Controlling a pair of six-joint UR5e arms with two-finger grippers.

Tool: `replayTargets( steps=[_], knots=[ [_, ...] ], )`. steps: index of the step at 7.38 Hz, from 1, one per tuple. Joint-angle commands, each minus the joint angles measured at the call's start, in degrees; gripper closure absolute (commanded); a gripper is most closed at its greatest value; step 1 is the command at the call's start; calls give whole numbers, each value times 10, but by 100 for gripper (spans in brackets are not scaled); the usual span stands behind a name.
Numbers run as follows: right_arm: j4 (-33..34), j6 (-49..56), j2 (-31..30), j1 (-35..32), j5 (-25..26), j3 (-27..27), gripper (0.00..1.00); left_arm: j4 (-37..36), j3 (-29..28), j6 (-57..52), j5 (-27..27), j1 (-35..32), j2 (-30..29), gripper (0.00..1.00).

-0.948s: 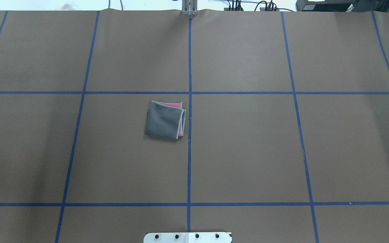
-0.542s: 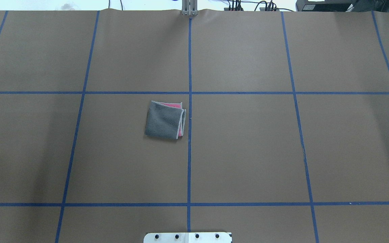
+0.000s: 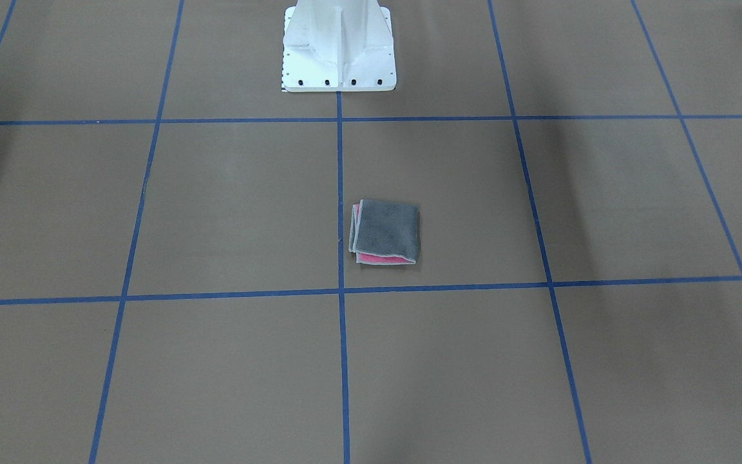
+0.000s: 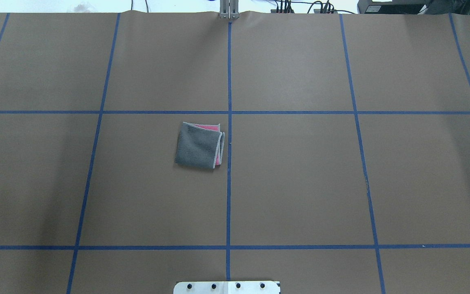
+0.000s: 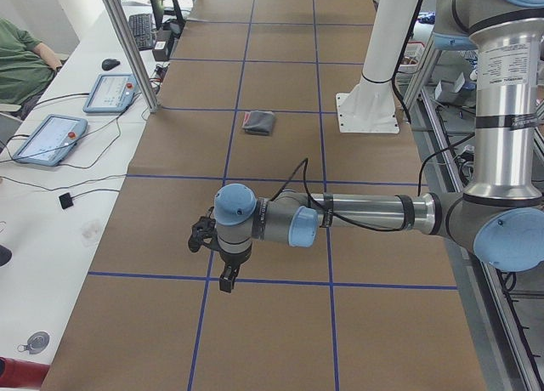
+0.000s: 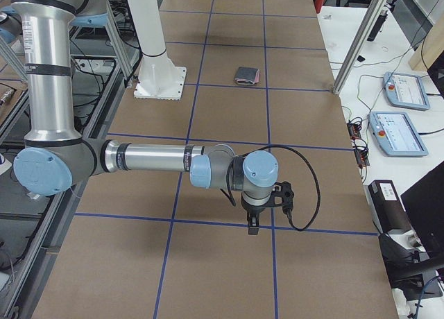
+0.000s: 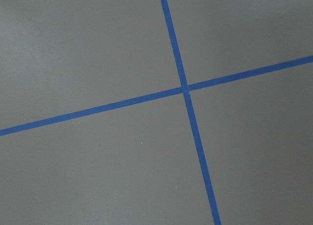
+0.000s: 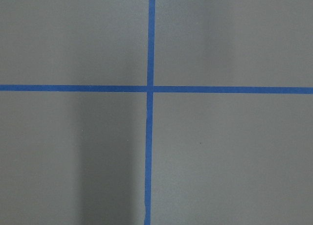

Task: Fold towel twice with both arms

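Right, the towel (image 4: 199, 145) lies flat on the brown table (image 4: 300, 183), out in front of the white pedestal base (image 3: 339, 64). It sits just to the robot's left of the blue tape line (image 4: 229, 196) that runs straight out from that base. It is folded into a small square, dark grey face up. Pink peeks out along the edge farthest from the pedestal and along the edge beside the tape line, with light grey stitching showing there.

Nothing touches it. The left gripper (image 5: 226, 276) hangs pointing down, well off to the pedestal's left, over a crossing of tape lines. The right gripper (image 6: 252, 224) hangs the same way, well off to the pedestal's right. From these side views I cannot tell whether either pair of fingers is spread or pressed together.
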State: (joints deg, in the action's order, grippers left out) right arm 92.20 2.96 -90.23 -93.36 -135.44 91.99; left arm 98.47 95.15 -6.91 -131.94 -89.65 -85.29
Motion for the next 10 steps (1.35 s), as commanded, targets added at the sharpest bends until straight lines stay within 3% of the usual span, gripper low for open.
replayTargets(
  steps=[1, 5, 7, 10],
  knots=[
    [-1, -7, 1, 0, 0, -1, 0, -1, 37, 0, -1, -1, 35, 0],
    [-2, -7, 3, 1, 0, -1, 0, -3, 34, 0, -1, 3, 30, 0],
    [-2, -7, 8, 2, -1, 0, 0, -66, 38, -1, -1, 3, 3, 0],
    [-1, -7, 8, 2, -1, -1, 0, -67, 38, -1, -2, 3, 2, 0]
  ],
)
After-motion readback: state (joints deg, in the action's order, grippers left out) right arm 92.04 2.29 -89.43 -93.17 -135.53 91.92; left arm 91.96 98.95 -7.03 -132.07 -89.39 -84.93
